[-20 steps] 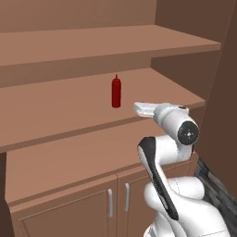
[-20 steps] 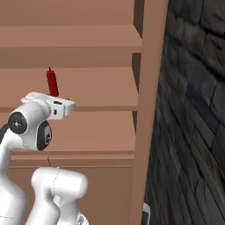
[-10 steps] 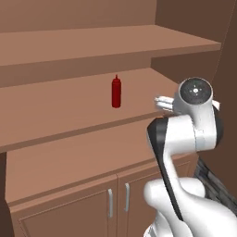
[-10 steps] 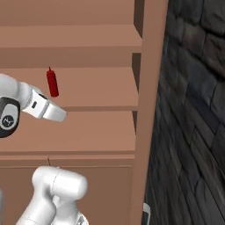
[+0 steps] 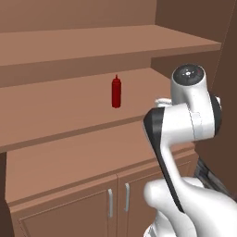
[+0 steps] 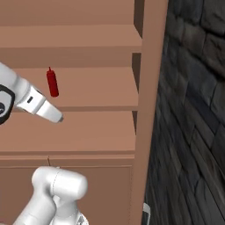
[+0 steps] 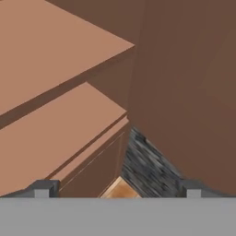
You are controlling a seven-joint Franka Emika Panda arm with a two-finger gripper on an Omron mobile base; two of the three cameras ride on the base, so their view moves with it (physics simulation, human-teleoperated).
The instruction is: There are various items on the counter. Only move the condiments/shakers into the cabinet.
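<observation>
A rough dark stone wall (image 6: pixel 193 110) flanks the cabinet (image 5: pixel 69 139), smooth brown wood with flat shelves and silver bar handles. The dark red squeeze bottle (image 5: pixel 116 92), slim with a pointed nozzle, stands upright mid-shelf. The gripper (image 7: pixel 117 189) has its fingertips (image 7: pixel 42 188) spread wide, empty.

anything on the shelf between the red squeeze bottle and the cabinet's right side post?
Nothing. Right base view: from the red squeeze bottle to the cabinet post, the shelf is bare wood.
</observation>
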